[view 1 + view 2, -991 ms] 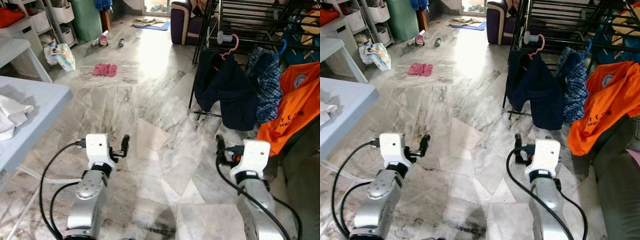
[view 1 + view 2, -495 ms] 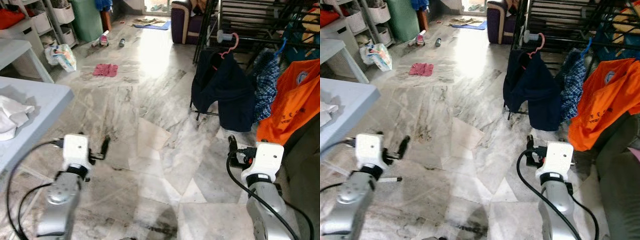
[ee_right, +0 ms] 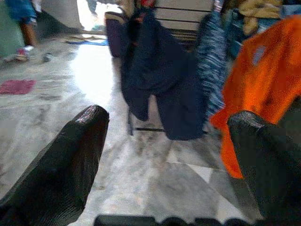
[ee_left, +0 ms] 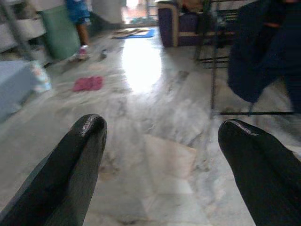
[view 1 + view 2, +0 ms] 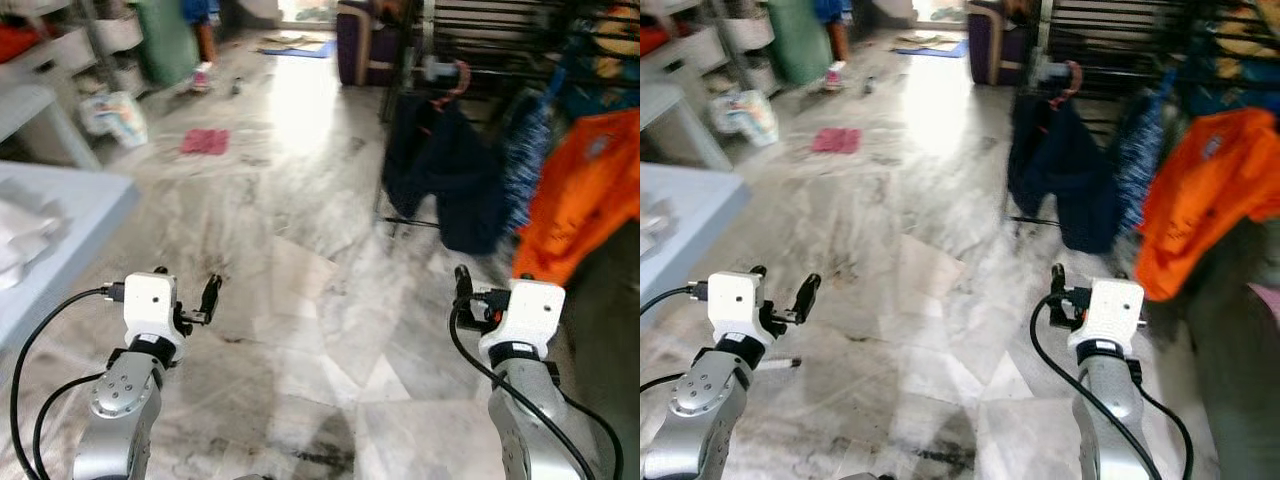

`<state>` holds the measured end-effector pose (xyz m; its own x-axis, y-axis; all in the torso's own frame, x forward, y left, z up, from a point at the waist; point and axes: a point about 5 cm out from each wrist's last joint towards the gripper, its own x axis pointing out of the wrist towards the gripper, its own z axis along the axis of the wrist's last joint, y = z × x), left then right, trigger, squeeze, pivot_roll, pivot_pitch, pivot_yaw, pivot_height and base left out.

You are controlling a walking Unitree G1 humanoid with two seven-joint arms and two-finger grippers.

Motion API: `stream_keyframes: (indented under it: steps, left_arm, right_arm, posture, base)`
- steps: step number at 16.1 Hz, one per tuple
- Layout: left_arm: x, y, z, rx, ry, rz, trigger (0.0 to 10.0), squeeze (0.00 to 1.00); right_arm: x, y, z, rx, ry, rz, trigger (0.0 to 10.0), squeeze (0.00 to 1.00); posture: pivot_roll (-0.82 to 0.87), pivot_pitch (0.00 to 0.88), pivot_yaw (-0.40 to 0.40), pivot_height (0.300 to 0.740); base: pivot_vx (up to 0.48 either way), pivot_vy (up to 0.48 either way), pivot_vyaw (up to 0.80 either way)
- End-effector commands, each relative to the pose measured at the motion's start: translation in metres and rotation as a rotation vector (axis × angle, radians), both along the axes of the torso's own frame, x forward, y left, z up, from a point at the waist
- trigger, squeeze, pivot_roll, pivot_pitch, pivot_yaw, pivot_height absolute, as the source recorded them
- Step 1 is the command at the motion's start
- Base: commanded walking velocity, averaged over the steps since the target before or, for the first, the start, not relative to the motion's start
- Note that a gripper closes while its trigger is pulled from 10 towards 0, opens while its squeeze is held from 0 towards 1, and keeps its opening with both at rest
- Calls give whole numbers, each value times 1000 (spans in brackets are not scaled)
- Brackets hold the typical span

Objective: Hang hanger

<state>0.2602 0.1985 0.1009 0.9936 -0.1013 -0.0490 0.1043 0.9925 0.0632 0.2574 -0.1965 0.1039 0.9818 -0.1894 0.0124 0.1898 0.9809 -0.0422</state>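
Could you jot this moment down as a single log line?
left gripper: open, empty | right gripper: open, empty | pink hanger: on rack, holding navy garment | view blurred

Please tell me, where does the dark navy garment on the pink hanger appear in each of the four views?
Left eye view: navy garment, upper right, on the black rack.
Right eye view: upper centre-right.
Left wrist view: far side, beyond one finger.
Right wrist view: between the fingers.
Shared landmark: pink cloth on the floor.
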Motion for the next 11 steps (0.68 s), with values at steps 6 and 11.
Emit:
stream_keyframes:
  steps: [6, 11]
  left_arm:
    - [6, -8, 5, -20, -16, -12, 10000, 0]
    - [7, -17, 4, -37, -22, -33, 10000, 0]
  right_arm:
    - [5, 1, 2, -14, -6, 20, 10000, 0]
    - [9, 0, 6, -24, -19, 27, 10000, 0]
  posture:
    - [-8, 78, -15, 740]
    - [-18, 73, -21, 740]
  base:
    - [228, 0, -267]
    - [313, 0, 0]
